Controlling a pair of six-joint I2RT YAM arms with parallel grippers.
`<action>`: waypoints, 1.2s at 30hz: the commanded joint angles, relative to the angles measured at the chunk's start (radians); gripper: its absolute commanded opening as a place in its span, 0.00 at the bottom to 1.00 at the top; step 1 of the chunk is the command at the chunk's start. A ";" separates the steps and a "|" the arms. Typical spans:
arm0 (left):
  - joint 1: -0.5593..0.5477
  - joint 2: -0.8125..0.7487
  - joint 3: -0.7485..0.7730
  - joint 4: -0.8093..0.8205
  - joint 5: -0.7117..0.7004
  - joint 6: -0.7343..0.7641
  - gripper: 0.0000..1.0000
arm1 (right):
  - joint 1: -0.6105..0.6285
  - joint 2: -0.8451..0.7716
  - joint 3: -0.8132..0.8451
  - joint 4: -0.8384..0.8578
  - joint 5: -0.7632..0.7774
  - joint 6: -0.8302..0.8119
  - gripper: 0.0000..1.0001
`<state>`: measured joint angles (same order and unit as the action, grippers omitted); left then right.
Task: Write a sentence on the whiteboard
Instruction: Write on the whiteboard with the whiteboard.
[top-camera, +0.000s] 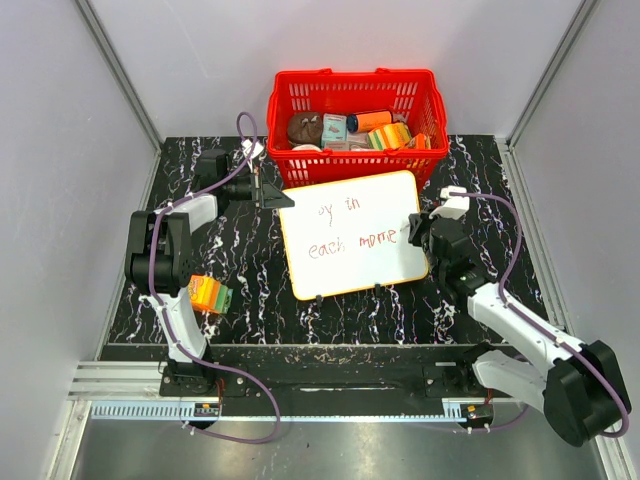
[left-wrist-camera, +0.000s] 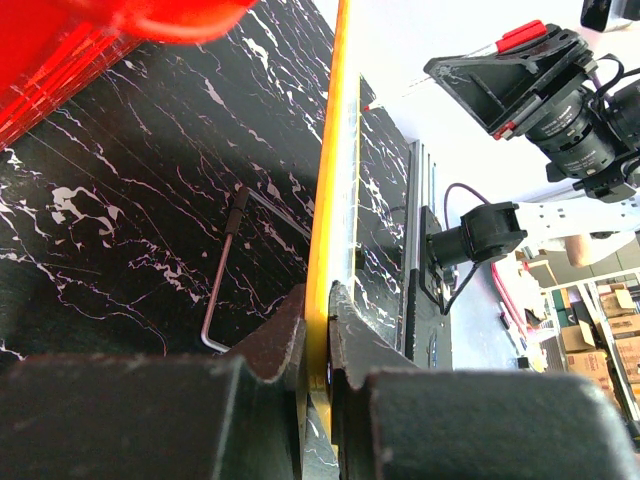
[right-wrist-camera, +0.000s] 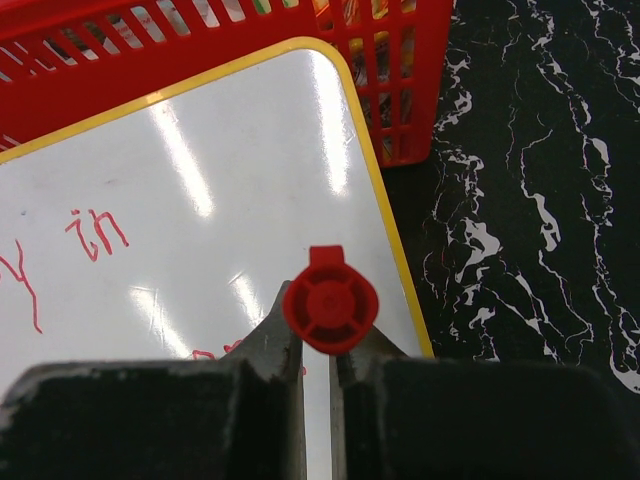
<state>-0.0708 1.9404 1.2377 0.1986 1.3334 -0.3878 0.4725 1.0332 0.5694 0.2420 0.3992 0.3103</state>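
Whiteboard (top-camera: 350, 290), orange-yellow rim, mid-tabletop just before the red basket (top-camera: 357, 88) at the far edge, bearing the red sentence (top-camera: 327, 250); left gripper (top-camera: 268, 190) clenched on its left rim; right gripper (top-camera: 418, 232) grasping a red marker (right-wrist-camera: 330, 308) over its right edge.

Your left arm (top-camera: 182, 318) and right arm (top-camera: 515, 322) were white with black joints. A purple cable (top-camera: 152, 272) ran along each. Your fingers (left-wrist-camera: 275, 345) were black and chunky.
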 joint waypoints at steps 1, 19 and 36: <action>-0.038 0.029 0.005 0.021 -0.063 0.179 0.00 | -0.009 0.018 0.038 0.048 0.010 -0.011 0.00; -0.041 0.032 0.009 0.012 -0.065 0.185 0.00 | -0.011 0.045 0.020 0.080 -0.011 0.001 0.00; -0.043 0.031 0.011 0.007 -0.066 0.188 0.00 | -0.012 -0.004 -0.043 0.023 -0.046 0.024 0.00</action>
<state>-0.0727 1.9404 1.2457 0.1764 1.3331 -0.3725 0.4698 1.0531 0.5404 0.2684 0.3725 0.3229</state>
